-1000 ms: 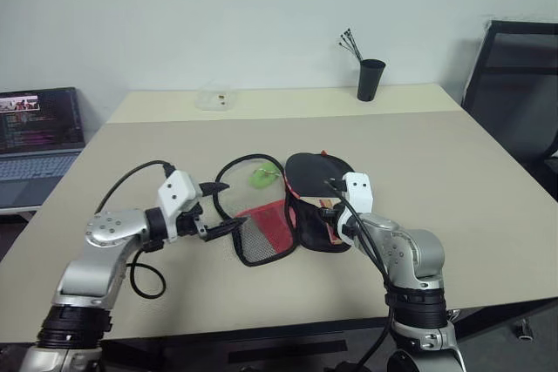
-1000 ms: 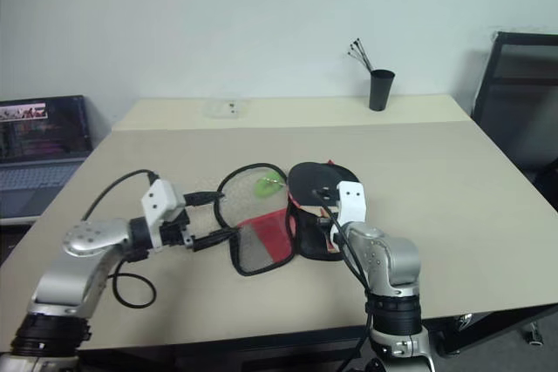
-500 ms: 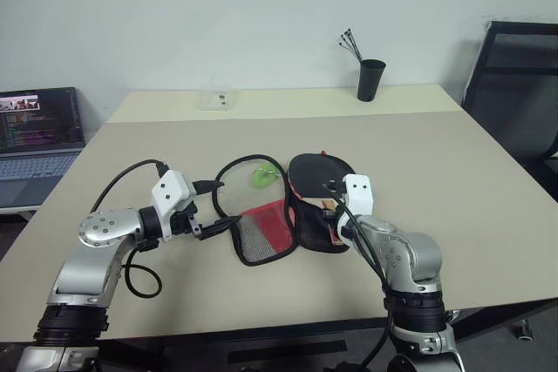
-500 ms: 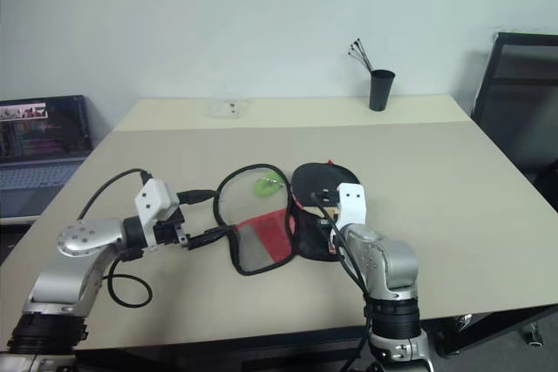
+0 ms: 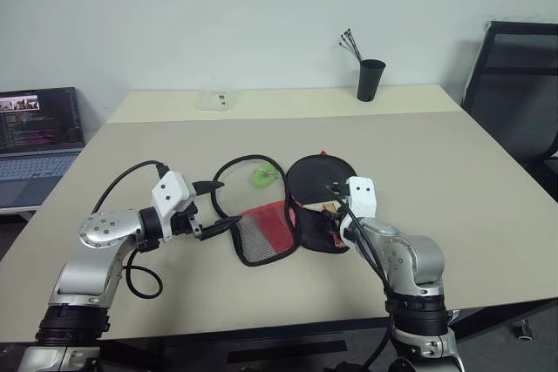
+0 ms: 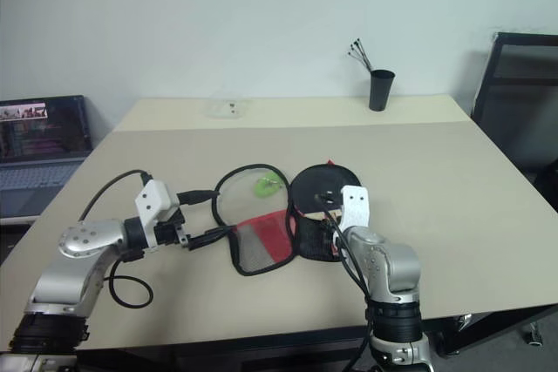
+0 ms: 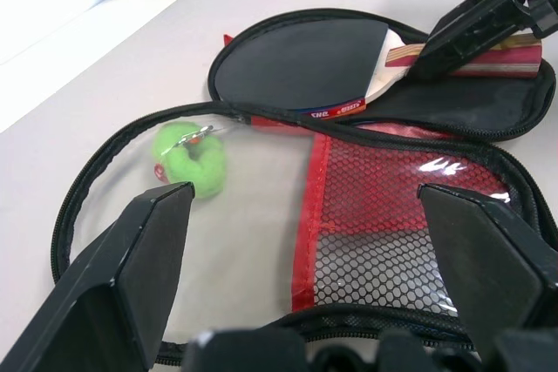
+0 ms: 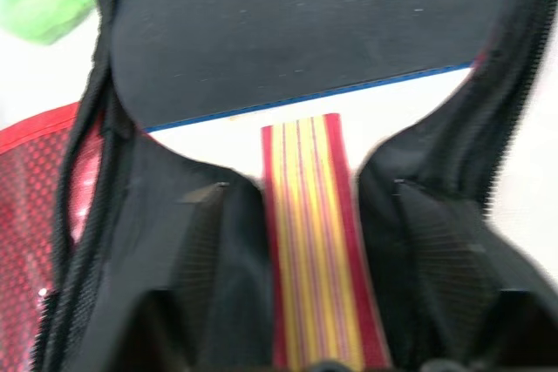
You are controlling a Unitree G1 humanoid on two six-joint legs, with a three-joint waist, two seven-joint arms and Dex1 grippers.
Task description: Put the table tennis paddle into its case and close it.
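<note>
- The table tennis paddle [image 7: 301, 63] is lying in the right half of the opened case [image 7: 488, 124], black blade toward the back of the table, striped handle pointing back at the robot.
- What just changed: a second ago the right gripper [image 8: 305, 206] had its fingers pinched in on the handle. Now they stand apart, one each side of the red and yellow stripes, with a gap showing in the right wrist view. Looks like a release to me.
- The blade also sits a bit rounder and more squarely in the case half than it did a moment back, so I'd say the paddle is basically in.
- That means part one is about done. What's left is folding the flap over and running the zip.
- The other half, the clear and red mesh flap [image 7: 392, 215], is flopped open toward the left arm, and nothing is in it that I can see. The green pull tag [image 7: 192, 158] sits on the clear part.
- Left gripper [image 5: 216, 209] hovers just beside the flap's edge, fingers wide apart, holding nothing.
- Further out: a black cup [image 5: 370, 79] with sticks in it at the back of the table [image 5: 453, 163], a small clear box [image 5: 215, 98] and a laptop [image 5: 37, 141] off to the left.
</note>
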